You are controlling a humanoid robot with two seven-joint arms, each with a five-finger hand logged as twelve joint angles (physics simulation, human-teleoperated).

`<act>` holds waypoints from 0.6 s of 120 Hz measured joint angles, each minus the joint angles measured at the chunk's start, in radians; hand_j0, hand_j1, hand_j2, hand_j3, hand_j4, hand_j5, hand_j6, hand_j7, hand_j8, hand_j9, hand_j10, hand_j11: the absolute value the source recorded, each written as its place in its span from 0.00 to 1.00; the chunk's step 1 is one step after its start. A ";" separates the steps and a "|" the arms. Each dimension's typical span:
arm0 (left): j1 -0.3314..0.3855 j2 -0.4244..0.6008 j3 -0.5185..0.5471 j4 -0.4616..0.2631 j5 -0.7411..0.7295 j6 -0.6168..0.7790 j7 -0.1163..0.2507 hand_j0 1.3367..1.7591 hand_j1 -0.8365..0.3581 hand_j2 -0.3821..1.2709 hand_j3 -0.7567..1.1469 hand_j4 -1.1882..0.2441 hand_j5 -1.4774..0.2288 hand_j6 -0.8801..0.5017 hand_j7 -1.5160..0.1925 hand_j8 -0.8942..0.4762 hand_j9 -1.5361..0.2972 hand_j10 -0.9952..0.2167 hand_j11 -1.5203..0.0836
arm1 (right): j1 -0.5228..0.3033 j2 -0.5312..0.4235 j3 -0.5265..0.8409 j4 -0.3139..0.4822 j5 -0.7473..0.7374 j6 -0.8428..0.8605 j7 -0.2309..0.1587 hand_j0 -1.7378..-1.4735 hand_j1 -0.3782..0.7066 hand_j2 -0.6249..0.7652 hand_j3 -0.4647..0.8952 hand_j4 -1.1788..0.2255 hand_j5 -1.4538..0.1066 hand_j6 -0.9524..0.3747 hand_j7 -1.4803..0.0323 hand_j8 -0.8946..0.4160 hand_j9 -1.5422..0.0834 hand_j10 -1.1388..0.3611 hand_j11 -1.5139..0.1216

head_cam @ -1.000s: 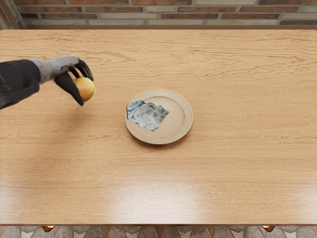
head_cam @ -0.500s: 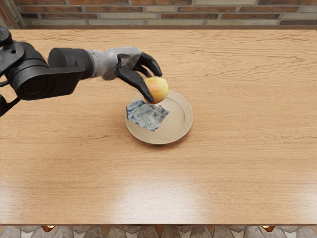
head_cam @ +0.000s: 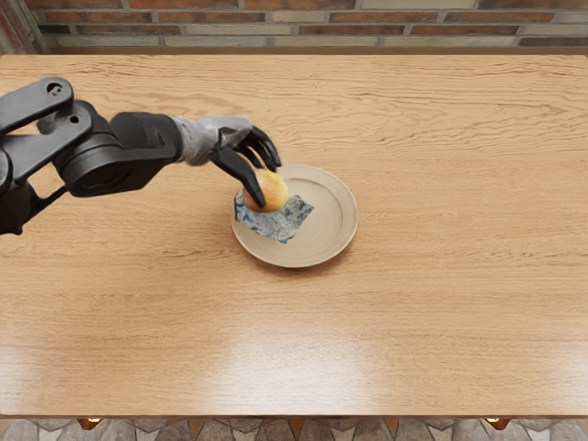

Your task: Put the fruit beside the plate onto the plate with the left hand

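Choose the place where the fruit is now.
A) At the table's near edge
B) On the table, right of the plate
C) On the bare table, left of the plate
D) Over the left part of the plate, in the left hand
D. The fruit is over the left part of the plate, above its blue-white patch, with the left hand curled around it.

The left hand (head_cam: 241, 152) hides part of the fruit (head_cam: 273, 191) from you; whether it touches the plate (head_cam: 341, 217), you cannot tell.
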 joint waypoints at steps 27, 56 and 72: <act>0.001 -0.012 0.005 0.012 -0.006 0.013 0.000 0.76 0.79 0.38 0.40 0.68 0.68 0.52 0.71 0.56 0.68 0.68 0.76 | 0.000 0.000 0.000 0.000 0.000 0.000 0.000 0.30 0.04 0.45 0.34 0.83 0.92 0.71 0.97 0.67 0.94 0.75 0.92; 0.006 -0.002 0.001 0.005 -0.058 0.002 -0.001 0.76 0.93 0.28 0.40 0.78 0.81 0.60 0.83 0.62 0.79 0.78 0.89 | 0.000 0.000 0.001 0.000 0.000 0.000 0.000 0.30 0.04 0.45 0.34 0.83 0.92 0.71 0.97 0.67 0.94 0.75 0.92; 0.008 0.107 -0.030 -0.003 -0.170 -0.114 -0.001 0.76 0.96 0.25 0.40 0.80 0.84 0.62 0.86 0.64 0.81 0.80 0.92 | 0.000 0.000 0.000 0.001 0.000 0.000 0.000 0.30 0.04 0.45 0.34 0.83 0.92 0.71 0.97 0.67 0.94 0.75 0.92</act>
